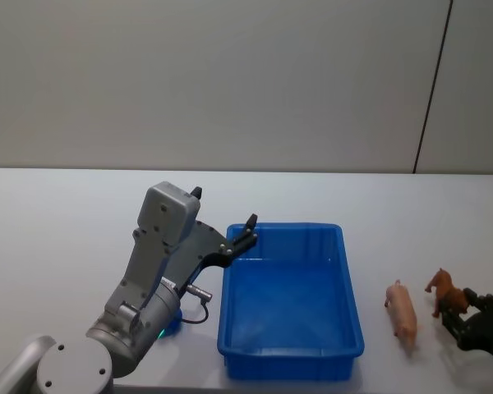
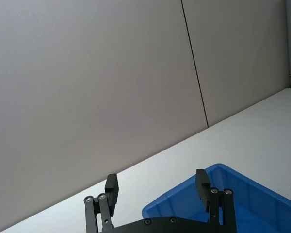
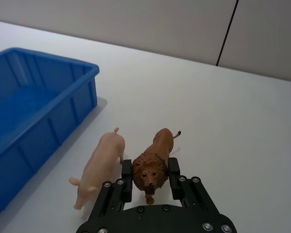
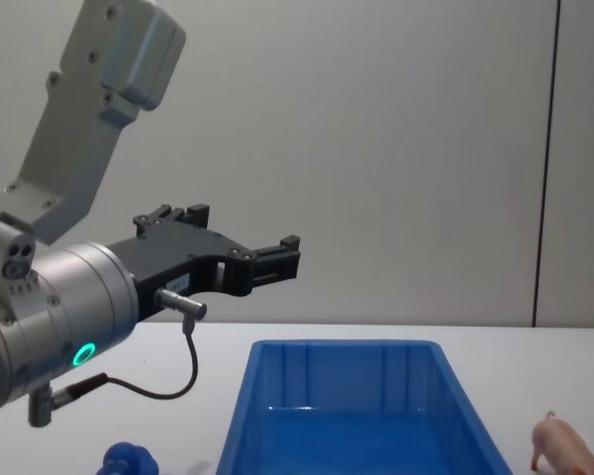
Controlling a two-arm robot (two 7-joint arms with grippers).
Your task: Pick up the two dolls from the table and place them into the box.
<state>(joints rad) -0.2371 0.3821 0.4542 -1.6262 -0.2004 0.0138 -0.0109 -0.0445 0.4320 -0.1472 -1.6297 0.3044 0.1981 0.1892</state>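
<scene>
The white surface (image 1: 66,213) carries everything I have to work with. The box (image 1: 287,365) sits in the middle, long side running away from me, open and with nothing in it, so both dolls are yet to go in.

My left arm reaches in over the box's near-left side. The left gripper (image 2: 156,187) hangs above the box's far-left corner, spread wide and holding nothing. I judge it idle there, high enough to leave the box's mouth free for the other arm.

The right gripper (image 3: 150,167) is low on the surface to the right of the box, and that is where the work is. It pinches the lion (image 3: 153,155) at the mane, one finger on each flank of the head. The head is the widest, firmest part, which is probably why I have it there. The lion's feet look to be on the surface, so the lift is not yet made.

The pig (image 1: 403,312) lies just beside the lion, between it and the box, snout toward me. It is close enough that a sloppy lift could nudge it, so I would go straight up before swinging left over the rim.

A blue figure (image 4: 129,461) sits on the surface left of the box, under my left arm.
</scene>
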